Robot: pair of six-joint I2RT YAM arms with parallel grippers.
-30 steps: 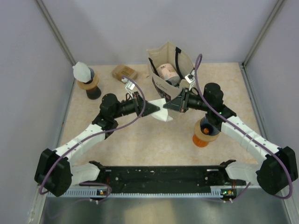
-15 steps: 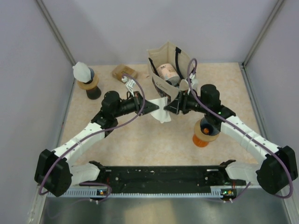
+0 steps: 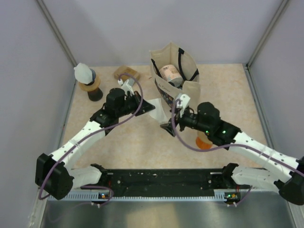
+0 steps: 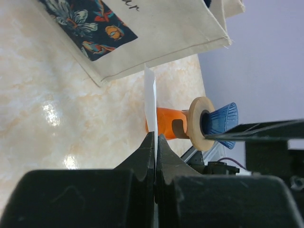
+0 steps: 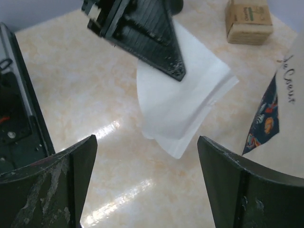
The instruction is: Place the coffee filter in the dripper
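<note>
- The right gripper point(image 3: 167, 126) has let go of the coffee filter point(image 3: 160, 110) and is now sitting lower and nearer the arm bases than a second ago, when both grippers were meeting at the paper; the left gripper point(image 3: 153, 105) is still keeping hold of it
- In the left wrist view the left gripper point(image 4: 155, 142) is pinching the coffee filter point(image 4: 150, 102), its jaws pressed together on the lower edge; the paper is showing edge-on as a thin white strip rising from the tips
- In the right wrist view the right gripper point(image 5: 147, 183) is standing spread wide with nothing between its fingers point(image 5: 50, 183); the coffee filter point(image 5: 183, 107) is hanging folded beyond them, above the table point(image 5: 85, 80), from the tip of the left gripper point(image 5: 176, 71)
- The dripper point(image 3: 203, 141), orange, is standing on the table point(image 3: 137, 142) partly hidden under the right arm, apart from the filter; the left wrist view is showing its orange body point(image 4: 167, 129) with a wooden collar and a blue part
- The tote bag point(image 3: 173, 71) is standing open just behind the filter; a small cardboard box point(image 3: 127, 73) is lying to its left; a second dripper stand point(image 3: 88, 81) with a white filter in it is standing at the far left
</note>
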